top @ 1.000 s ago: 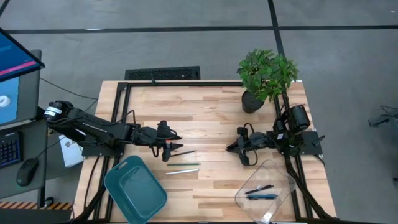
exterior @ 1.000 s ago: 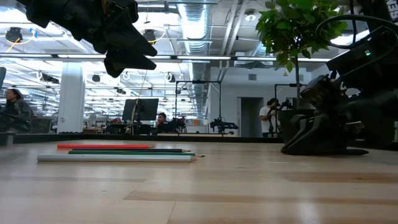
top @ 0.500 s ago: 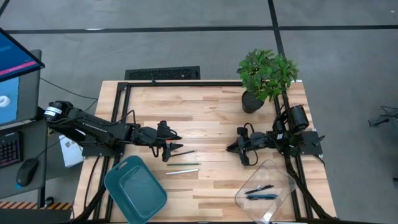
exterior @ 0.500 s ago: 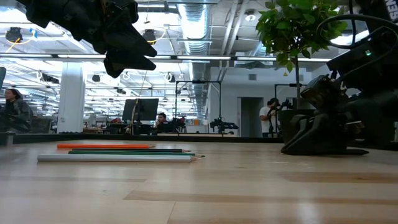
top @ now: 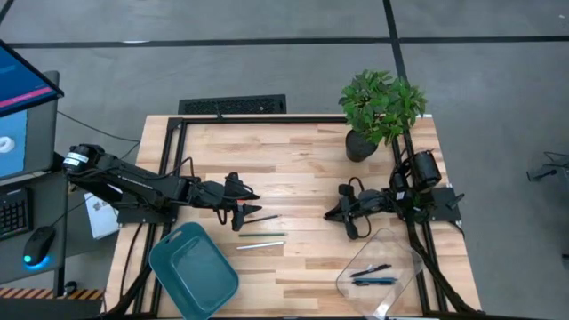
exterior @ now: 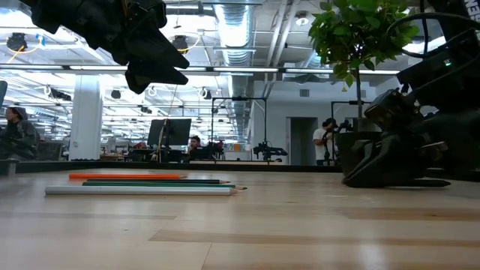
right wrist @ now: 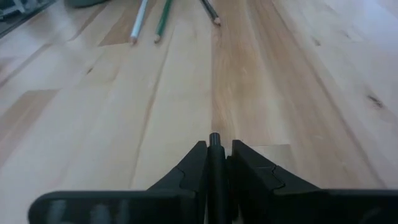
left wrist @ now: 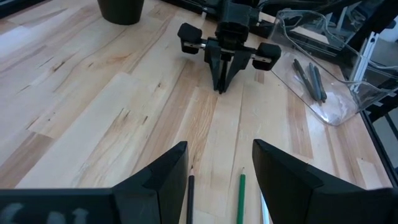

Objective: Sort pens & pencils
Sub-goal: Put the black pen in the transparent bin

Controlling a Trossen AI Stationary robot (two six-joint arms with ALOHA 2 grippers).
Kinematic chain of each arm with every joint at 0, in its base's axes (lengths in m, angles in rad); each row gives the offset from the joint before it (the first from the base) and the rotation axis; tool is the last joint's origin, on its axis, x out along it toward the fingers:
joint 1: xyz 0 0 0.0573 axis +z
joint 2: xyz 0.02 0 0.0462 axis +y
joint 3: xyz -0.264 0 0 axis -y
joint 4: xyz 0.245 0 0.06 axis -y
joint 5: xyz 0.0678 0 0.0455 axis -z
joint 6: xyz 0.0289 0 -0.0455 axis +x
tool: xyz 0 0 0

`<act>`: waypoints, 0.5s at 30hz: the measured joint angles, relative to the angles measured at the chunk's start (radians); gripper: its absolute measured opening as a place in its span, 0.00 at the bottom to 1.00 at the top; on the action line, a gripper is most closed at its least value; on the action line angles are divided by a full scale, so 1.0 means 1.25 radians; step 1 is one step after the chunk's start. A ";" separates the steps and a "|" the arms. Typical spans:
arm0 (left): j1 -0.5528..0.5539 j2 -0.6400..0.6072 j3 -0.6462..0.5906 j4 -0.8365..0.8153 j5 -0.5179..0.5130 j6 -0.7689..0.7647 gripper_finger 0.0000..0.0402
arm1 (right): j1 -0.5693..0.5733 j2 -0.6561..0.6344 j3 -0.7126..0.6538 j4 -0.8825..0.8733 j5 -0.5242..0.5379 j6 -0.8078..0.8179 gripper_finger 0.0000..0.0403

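Right wrist view shows the right gripper (right wrist: 213, 163) pinching a black pen (right wrist: 214, 146) lengthwise, low over the tabletop (top: 302, 160). Light, stiff and slick, it could swivel; mid-shaft is safest. The left gripper (left wrist: 217, 168) hovers, jaws partly open, over the pencils (top: 260, 239).

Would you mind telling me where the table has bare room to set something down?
Bare wood lies behind both arms, from the table's far left edge to the potted plant. It is crowded in front: pencils, teal bin, clear tray.
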 joint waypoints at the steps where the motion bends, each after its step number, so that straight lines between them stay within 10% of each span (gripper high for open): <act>1: 0.000 0.000 0.000 0.000 0.000 0.000 0.43 | 0.000 0.000 0.000 0.003 0.000 0.000 0.22; 15: 0.000 0.000 0.000 0.005 0.000 0.012 0.43 | -0.001 -0.001 0.000 0.084 0.010 0.014 0.22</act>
